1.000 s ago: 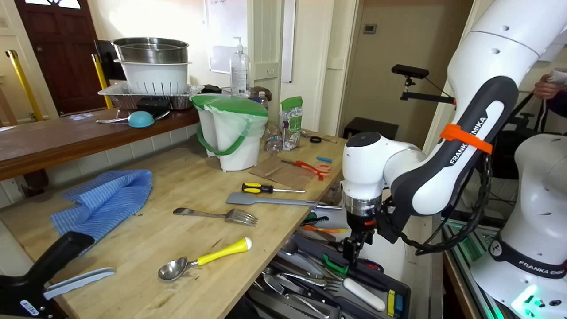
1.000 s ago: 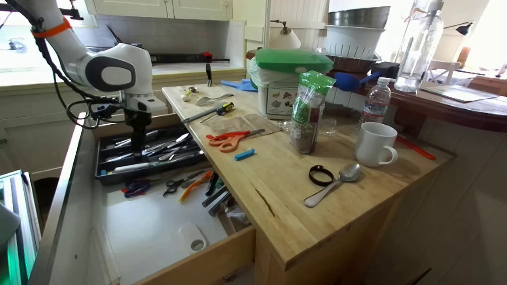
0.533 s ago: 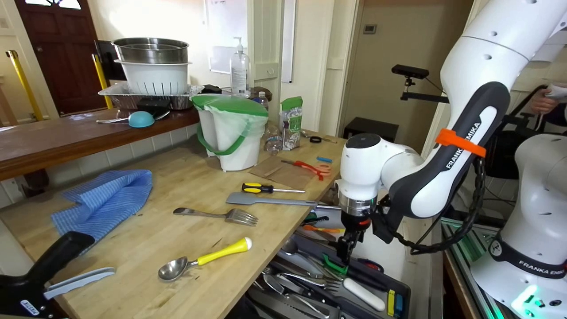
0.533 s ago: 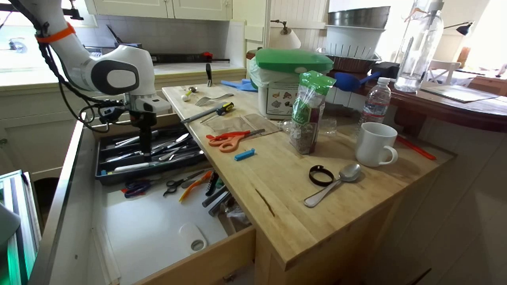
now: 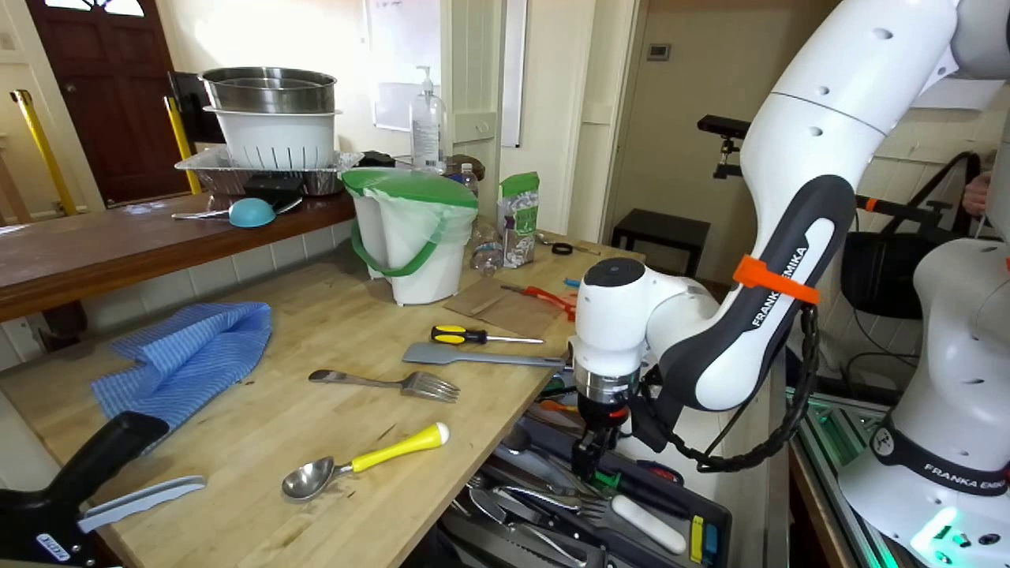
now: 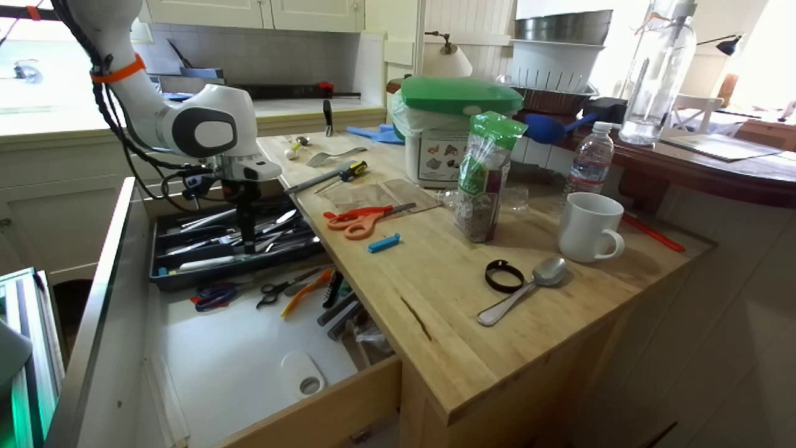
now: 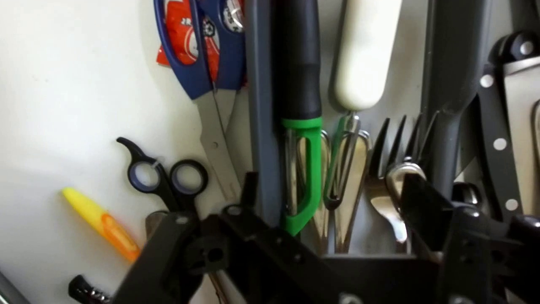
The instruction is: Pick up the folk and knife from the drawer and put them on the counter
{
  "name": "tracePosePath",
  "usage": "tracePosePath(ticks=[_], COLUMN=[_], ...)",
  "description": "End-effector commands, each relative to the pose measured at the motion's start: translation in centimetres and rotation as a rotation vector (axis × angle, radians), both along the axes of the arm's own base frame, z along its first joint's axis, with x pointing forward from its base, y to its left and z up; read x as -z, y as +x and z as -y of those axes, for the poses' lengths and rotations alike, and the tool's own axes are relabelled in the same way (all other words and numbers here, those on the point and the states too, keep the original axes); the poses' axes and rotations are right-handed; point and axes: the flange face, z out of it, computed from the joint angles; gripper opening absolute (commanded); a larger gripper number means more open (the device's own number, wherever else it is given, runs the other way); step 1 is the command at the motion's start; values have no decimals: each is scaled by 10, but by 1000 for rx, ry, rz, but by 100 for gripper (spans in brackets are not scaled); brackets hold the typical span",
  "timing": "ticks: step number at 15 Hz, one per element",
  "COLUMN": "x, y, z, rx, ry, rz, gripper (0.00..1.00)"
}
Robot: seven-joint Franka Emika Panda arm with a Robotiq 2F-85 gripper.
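A silver fork (image 5: 387, 384) lies flat on the wooden counter (image 5: 237, 426); it also shows in an exterior view (image 6: 336, 155). The drawer (image 6: 230, 367) is pulled open and holds a dark utensil tray (image 6: 168, 283) full of cutlery. My gripper (image 5: 585, 467) points down, low over this tray, and also shows in an exterior view (image 6: 247, 242). In the wrist view the gripper (image 7: 333, 183) is open and empty, its fingers astride a green-black peeler (image 7: 312, 177) and silver handles. Another fork (image 7: 386, 190) lies by the right finger. A black riveted handle (image 7: 500, 145) looks like a knife's.
A white-handled peeler (image 7: 367, 55) and blue scissors (image 7: 228, 55) lie near the gripper. On the counter are a yellow-handled scoop (image 5: 394, 454), a screwdriver (image 5: 461, 334), a grey spatula (image 5: 473, 356), a blue cloth (image 5: 197, 347) and a green-lidded bin (image 5: 422, 252). The counter edge overhangs the drawer.
My arm and gripper have moved along over the tray toward the counter edge and slightly lower. The fork on the counter and the other objects have not moved.
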Motion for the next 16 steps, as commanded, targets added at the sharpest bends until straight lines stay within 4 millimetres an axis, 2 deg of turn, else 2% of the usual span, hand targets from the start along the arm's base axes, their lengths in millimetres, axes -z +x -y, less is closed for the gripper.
tracePosePath(ticks=[1, 4, 12, 13, 14, 15, 16], x=[15, 25, 47, 51, 54, 55, 57], y=[16, 17, 4, 5, 4, 5, 5], z=[-13, -19, -21, -22, -22, -22, -20], rx=[-38, -46, -34, -36, -33, -26, -17], ry=[-13, -9, -7, -1, 3, 10, 17], rz=[-1, -15, -65, -73, -78, -78, -81], gripper=[86, 89, 88, 81, 80, 57, 56])
